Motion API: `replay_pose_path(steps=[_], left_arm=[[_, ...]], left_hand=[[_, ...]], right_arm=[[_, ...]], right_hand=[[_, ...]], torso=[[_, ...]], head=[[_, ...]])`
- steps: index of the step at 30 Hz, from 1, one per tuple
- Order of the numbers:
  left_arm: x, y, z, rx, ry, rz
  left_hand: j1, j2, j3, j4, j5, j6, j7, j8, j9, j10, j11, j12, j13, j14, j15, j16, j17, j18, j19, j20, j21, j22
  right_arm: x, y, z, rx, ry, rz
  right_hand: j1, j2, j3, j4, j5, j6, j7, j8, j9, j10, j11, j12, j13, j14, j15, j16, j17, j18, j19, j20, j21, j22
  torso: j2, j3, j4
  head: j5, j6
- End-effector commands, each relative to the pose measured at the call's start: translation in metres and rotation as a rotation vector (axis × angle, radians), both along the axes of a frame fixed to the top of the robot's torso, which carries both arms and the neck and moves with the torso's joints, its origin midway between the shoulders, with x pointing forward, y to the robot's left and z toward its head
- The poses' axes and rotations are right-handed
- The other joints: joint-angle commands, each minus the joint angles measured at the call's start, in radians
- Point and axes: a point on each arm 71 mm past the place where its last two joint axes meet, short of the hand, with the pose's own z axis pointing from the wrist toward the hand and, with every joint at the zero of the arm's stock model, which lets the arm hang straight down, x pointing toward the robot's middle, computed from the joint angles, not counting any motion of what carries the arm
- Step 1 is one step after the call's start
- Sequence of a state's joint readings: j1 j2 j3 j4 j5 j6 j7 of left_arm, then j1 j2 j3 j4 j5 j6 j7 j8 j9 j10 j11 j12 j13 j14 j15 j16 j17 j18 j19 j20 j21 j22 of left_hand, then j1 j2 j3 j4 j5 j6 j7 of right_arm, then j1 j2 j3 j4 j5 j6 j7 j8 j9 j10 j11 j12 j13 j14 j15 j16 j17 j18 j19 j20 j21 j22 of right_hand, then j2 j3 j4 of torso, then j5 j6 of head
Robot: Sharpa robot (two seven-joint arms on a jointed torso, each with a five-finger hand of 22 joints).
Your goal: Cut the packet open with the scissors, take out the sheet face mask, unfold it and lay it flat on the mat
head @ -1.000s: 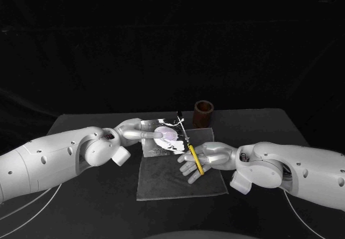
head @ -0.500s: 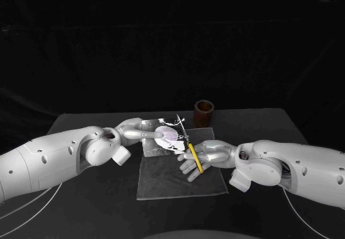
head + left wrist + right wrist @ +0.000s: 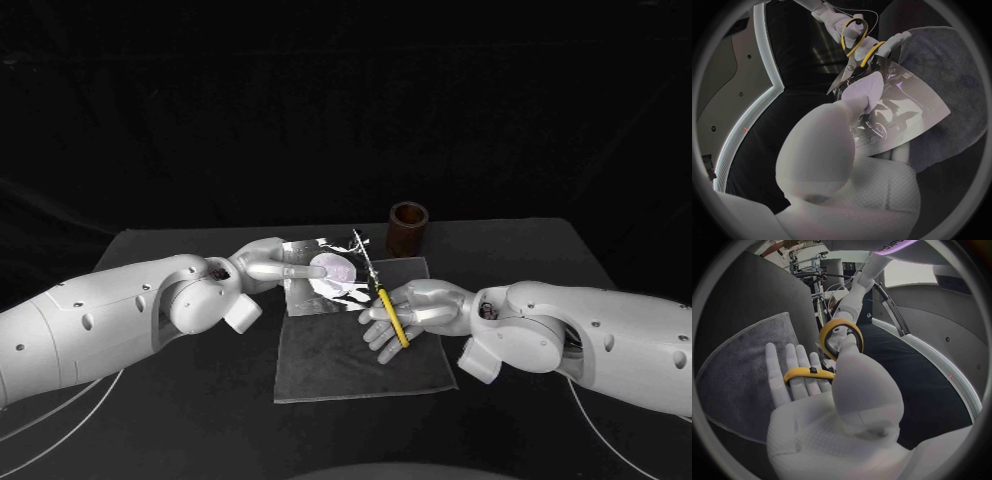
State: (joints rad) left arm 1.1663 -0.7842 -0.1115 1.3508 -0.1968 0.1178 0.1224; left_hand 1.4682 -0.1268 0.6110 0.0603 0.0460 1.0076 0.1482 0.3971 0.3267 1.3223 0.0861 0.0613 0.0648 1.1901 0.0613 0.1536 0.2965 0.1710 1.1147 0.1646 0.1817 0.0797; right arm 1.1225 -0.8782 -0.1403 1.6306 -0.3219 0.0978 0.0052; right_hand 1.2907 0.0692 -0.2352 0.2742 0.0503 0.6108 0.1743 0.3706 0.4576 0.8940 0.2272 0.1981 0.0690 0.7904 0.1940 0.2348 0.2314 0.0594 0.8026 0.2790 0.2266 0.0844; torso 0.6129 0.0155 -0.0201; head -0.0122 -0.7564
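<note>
We note the left hand [image 3: 281, 266] pinching the packet [image 3: 329, 272] up above the mat [image 3: 346, 370], likely to present its edge to the scissors [image 3: 381, 295], whose yellow loops the right hand [image 3: 415, 312] grips, blades against that edge.

In the head view the left hand [image 3: 274, 265] covers the side of the packet [image 3: 335, 272] nearest it, and the packet's print is too small to read. The fingers of the right hand [image 3: 421, 312] hide part of the yellow handles of the scissors [image 3: 387, 310]. Whether the blades have the foil between them cannot be told. Packet and hands cover the far part of the mat [image 3: 346, 365]. In the right wrist view the blades cannot be made out past the thumb, and the circle's rim cuts the mat off.
</note>
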Motion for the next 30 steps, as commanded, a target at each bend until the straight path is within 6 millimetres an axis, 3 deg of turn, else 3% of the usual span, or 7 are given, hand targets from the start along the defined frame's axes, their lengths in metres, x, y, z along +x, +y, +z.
replay_pose_path(steps=[1, 7, 24, 30], left_arm=[[-0.0019, -0.0032, -0.0001, -0.002, 0.001, -0.027], [-0.0023, -0.0043, -0.0001, -0.003, 0.002, -0.031], [-0.0028, -0.0053, 0.0001, -0.006, 0.004, -0.034], [-0.0025, -0.0041, 0.0002, -0.009, 0.006, -0.028]], left_hand=[[-0.004, 0.007, -0.001, -0.005, 0.004, 0.002, 0.003, 0.006, 0.082, 0.006, 0.003, 0.003, 0.001, 0.008, -0.001, -0.005, 0.001, 0.010, -0.006, 0.001, 0.003, 0.001], [-0.004, 0.007, -0.001, -0.005, 0.004, 0.002, 0.003, 0.006, 0.082, 0.006, 0.003, 0.003, 0.001, 0.008, -0.001, -0.005, 0.001, 0.010, -0.006, 0.001, 0.003, 0.001], [-0.004, 0.007, -0.001, -0.005, 0.004, 0.002, 0.003, 0.006, 0.082, 0.006, 0.003, 0.003, 0.001, 0.008, -0.001, -0.005, 0.001, 0.010, -0.006, 0.001, 0.003, 0.001], [-0.004, 0.007, -0.001, -0.005, 0.004, 0.002, 0.003, 0.006, 0.082, 0.006, 0.003, 0.003, 0.001, 0.008, -0.001, -0.005, 0.001, 0.010, -0.006, 0.001, 0.003, 0.001]], right_arm=[[0.0033, 0.0007, 0.0043, 0.031, -0.022, -0.034], [0.0046, 0.0000, 0.0048, 0.032, -0.032, -0.053], [0.0076, 0.0010, 0.0057, 0.033, -0.054, -0.083], [0.0092, -0.0027, 0.0059, 0.026, -0.068, -0.108]], right_hand=[[0.012, 0.021, -0.012, -0.002, -0.001, 0.016, 0.110, 0.011, -0.008, 0.021, -0.004, 0.009, -0.002, 0.017, -0.006, 0.010, -0.003, 0.106, 0.011, -0.001, 0.007, 0.002], [0.044, 0.062, -0.039, -0.006, -0.002, 0.066, 0.092, 0.030, -0.033, 0.078, -0.023, 0.020, -0.002, 0.066, -0.024, 0.036, -0.007, 0.119, 0.040, -0.004, 0.023, 0.008], [0.078, 0.103, -0.093, -0.014, -0.001, 0.123, 0.071, 0.038, -0.073, 0.141, -0.043, 0.009, -0.002, 0.115, -0.042, 0.056, -0.017, 0.122, 0.071, -0.017, 0.044, 0.016], [0.110, 0.143, -0.123, -0.025, -0.001, 0.197, 0.040, 0.046, -0.084, 0.229, -0.075, 0.006, 0.003, 0.188, -0.069, 0.078, -0.007, 0.125, 0.113, -0.040, 0.073, 0.029]], torso=[[0.000, 0.0005, -0.0006], [0.000, 0.0003, 0.0000], [0.000, -0.0001, 0.0005], [0.000, 0.0001, 0.0001]], head=[[-0.001, 0.000], [-0.003, 0.001], [-0.007, 0.005], [-0.008, 0.004]])
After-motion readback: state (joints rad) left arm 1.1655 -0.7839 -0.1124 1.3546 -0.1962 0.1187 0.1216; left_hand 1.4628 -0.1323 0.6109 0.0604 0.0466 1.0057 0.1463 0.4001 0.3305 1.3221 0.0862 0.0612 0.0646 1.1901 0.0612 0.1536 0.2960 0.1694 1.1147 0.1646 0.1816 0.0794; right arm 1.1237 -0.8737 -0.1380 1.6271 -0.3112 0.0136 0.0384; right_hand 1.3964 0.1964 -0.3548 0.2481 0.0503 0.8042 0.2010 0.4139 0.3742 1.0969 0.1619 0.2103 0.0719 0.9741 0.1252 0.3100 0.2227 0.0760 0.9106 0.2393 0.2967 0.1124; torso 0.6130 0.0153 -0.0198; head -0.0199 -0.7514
